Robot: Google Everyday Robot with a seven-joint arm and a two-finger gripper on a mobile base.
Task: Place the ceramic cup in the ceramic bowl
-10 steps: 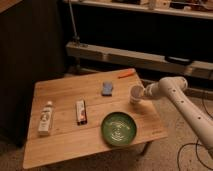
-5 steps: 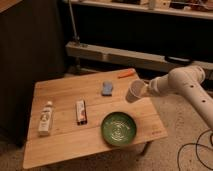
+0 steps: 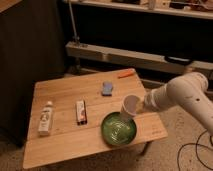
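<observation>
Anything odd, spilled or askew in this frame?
Nothing spilled or damaged. The ceramic cup is tipped sideways only because the tool holds it over the ceramic bowl. The white bottle lies flat on the table.

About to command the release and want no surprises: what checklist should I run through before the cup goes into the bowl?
1. Cup held by gripper: ok, it hangs above the table at the arm's end.
2. Cup centred over bowl: not ok, it appears over the far right rim.
3. Cup upright: not ok, tilted, mouth toward the camera.
4. Bowl empty: ok, only pale swirls inside.
5. Bowl fully on table: ok, though near the front edge.
6. Cup's height above bowl: cannot tell.
</observation>
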